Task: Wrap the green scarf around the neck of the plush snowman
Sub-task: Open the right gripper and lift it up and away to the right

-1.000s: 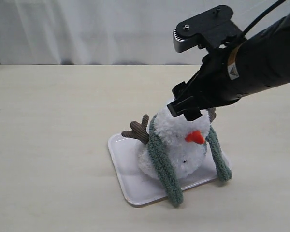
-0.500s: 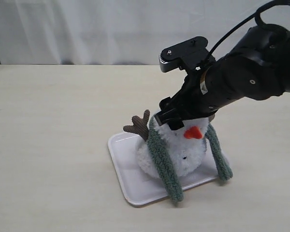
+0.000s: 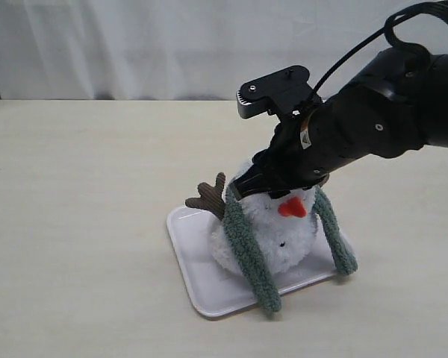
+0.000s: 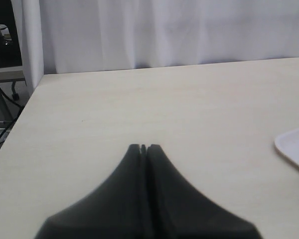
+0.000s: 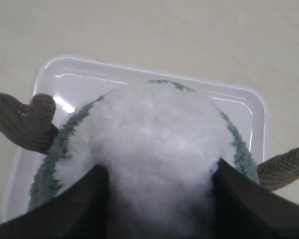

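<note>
**Asker:** Since a second ago, what has moved?

**Describer:** Your right gripper [image 3: 272, 185] has dropped onto the fluffy white two-ball plush snowman [image 3: 272, 227], and the toy has shifted slightly left under it. The black fingers are partly closed, one on each side of the head ball, touching the fluff. I can't confirm a firm squeeze.

**Asker:** Where is the scarf?

**Describer:** The long, fuzzy dusty-green fleece scarf [image 3: 246, 246] is draped behind the neck, with both ends hanging down the front, uncrossed. The neck crease itself is hidden.

**Asker:** Which step is this?

**Describer:** Draping looks done and wrapping does not. You would probably need to steady the head next, then carry one hanging end across the front.

**Asker:** What holds what?

**Describer:** The shallow white plastic tray [image 3: 187, 246] holds only the snowman. One scarf end spills past its front rim onto the pale wooden table [image 3: 75, 224]. Your left gripper [image 4: 144, 148] is pinched closed and empty over bare table, well apart.
</note>
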`<state>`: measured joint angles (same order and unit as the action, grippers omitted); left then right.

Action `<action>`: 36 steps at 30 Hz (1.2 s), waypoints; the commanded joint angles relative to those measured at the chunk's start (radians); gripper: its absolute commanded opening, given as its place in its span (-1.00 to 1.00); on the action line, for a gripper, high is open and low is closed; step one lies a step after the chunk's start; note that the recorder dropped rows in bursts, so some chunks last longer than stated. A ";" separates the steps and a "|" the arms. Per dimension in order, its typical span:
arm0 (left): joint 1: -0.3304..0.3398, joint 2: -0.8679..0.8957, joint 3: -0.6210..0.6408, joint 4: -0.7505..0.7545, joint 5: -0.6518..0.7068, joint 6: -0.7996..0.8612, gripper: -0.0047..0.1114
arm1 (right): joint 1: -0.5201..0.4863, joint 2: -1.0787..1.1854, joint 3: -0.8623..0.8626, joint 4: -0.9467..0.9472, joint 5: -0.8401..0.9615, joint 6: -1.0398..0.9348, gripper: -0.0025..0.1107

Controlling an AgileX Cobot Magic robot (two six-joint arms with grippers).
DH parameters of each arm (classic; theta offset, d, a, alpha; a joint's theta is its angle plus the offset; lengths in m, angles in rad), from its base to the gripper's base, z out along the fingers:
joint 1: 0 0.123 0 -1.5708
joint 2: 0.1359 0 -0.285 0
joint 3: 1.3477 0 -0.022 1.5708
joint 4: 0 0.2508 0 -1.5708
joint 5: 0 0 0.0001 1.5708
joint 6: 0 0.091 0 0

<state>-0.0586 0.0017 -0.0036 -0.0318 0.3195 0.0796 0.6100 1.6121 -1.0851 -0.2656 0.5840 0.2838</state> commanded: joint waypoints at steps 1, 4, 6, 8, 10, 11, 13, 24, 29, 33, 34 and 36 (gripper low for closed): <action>0.001 -0.002 0.004 -0.008 -0.011 0.001 -0.92 | -0.005 0.010 0.004 -0.004 -0.057 0.026 -0.88; 0.001 -0.002 0.004 -0.008 -0.011 0.001 -0.92 | -0.008 0.010 0.004 -0.012 -0.160 0.119 -0.88; 0.001 -0.002 0.004 -0.008 -0.011 0.001 -0.92 | -0.033 0.008 0.004 -0.012 -0.243 0.201 -0.88; 0.001 -0.002 0.004 -0.008 -0.011 0.001 -0.92 | -0.062 0.008 0.004 -0.012 -0.327 0.267 -0.88; 0.001 -0.002 0.004 -0.008 -0.011 0.001 -0.92 | -0.078 0.008 0.004 -0.012 -0.367 0.327 -0.88; 0.001 -0.002 0.004 -0.008 -0.011 0.001 -0.92 | -0.077 0.008 0.004 -0.012 -0.363 0.327 -0.88; 0.001 -0.002 0.004 -0.008 -0.011 0.001 -0.92 | -0.077 0.016 0.004 -0.012 -0.324 0.298 -0.88; 0.001 -0.002 0.004 -0.008 -0.011 0.001 -0.92 | -0.077 0.033 0.004 -0.012 -0.304 0.322 0.20; 0.001 -0.002 0.004 -0.008 -0.011 0.001 -0.92 | -0.075 -0.029 0.004 -0.012 -0.263 0.293 0.26; 0.001 -0.002 0.004 -0.008 -0.011 0.001 -0.92 | -0.075 -0.097 0.004 -0.012 -0.206 0.252 0.26; 0.001 -0.002 0.004 -0.008 -0.011 0.001 -0.92 | -0.075 -0.113 0.004 -0.012 -0.193 0.245 0.26; 0.001 -0.002 0.004 -0.008 -0.011 0.001 -0.92 | -0.075 -0.155 0.004 -0.012 -0.165 0.221 0.26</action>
<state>-0.0586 0.0017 -0.0036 -0.0318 0.3195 0.0796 0.5373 1.5081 -1.0792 -0.2691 0.3773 0.5452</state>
